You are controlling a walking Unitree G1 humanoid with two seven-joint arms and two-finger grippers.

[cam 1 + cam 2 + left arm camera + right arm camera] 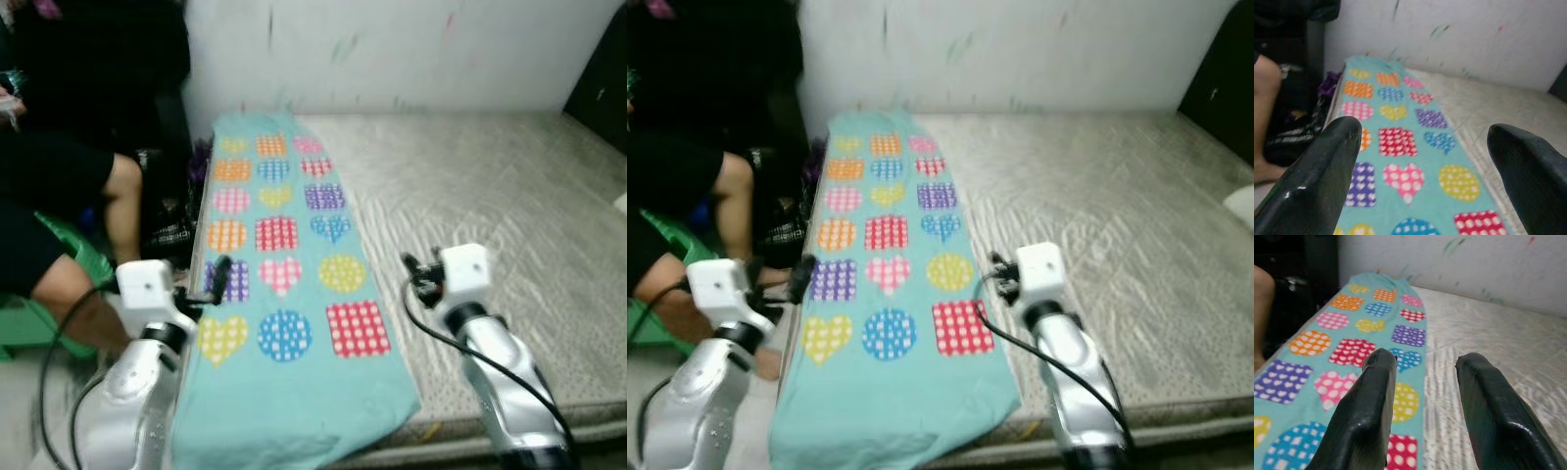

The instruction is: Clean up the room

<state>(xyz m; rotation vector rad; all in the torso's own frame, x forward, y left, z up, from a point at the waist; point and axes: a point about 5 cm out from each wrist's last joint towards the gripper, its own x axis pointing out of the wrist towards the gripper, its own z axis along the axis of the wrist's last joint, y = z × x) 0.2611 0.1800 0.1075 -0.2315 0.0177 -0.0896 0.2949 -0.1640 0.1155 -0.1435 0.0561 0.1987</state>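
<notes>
One turquoise blanket (284, 284), printed with rows of dotted hearts, circles and squares in orange, pink, purple, red, yellow and blue. It lies flat as a long strip along the left edge of the mattress (490, 206), running from the far white wall (411, 49) to the near edge, where its end drapes over the side.

One bare mattress, pale grey with a quilted, shiny cover, taking up the rest of the scene to the right of the blanket.

My left gripper (1425, 147): raised over the near left part of the blanket, not touching it; my two black fingers (1317, 176) are spread wide with nothing between them. In the head view the arm stands at the blanket's left border, near the purple square.

My right gripper (1425, 377): held above the line where the blanket's right edge meets the mattress, near the red square; fingers (1371, 401) parted with a moderate gap, holding nothing.

One person, seated to the left of the bed on a green stool (69, 255); a bare knee (122, 181) and dark clothing show.

One dark heap of things (176, 220) on the floor between the person and the bed, too blurred to name.
</notes>
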